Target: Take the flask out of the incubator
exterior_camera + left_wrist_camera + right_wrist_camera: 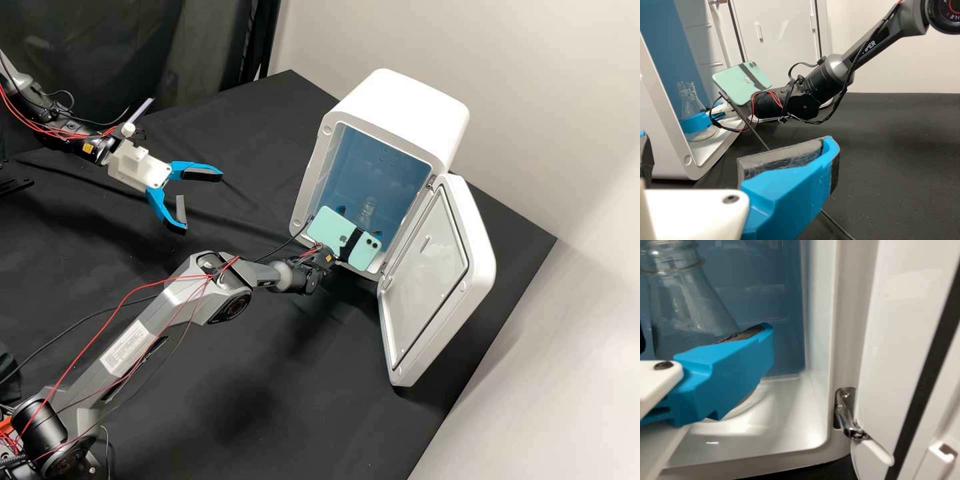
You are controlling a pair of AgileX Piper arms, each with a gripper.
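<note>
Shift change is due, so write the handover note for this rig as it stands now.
Left gripper: open, empty, above the bench, apart from the incubator.
Right gripper: inside the incubator, right at the flask; grip cannot be judged.
Flask: upright on the incubator floor.
Done: door open, right gripper at the flask.
Left: secure the flask and draw it out through the doorway.
</note>
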